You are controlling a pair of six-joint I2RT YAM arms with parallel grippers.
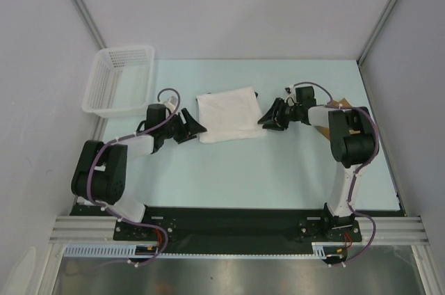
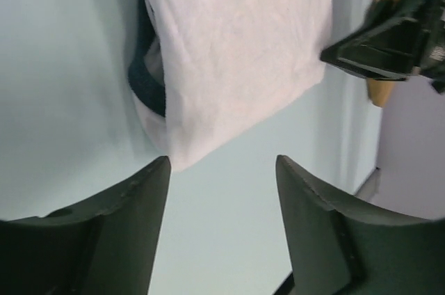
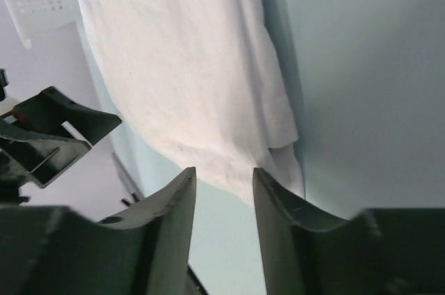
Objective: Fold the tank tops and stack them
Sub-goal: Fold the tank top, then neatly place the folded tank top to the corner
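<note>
The white tank top (image 1: 229,115) lies folded into a rough square on the table's middle, navy trim showing at its left edge in the left wrist view (image 2: 146,79). It also shows in the right wrist view (image 3: 188,65). My left gripper (image 1: 193,128) is open and empty just left of the fold's near left corner (image 2: 222,163). My right gripper (image 1: 267,117) is open and empty at the fold's right edge (image 3: 224,173). A sliver of the tan-brown top (image 1: 341,106) shows behind my right arm, mostly hidden.
A white plastic lattice basket (image 1: 119,79) stands at the back left of the pale green table (image 1: 250,177). Grey walls close in the sides and back. The arm bases sit at the near edge.
</note>
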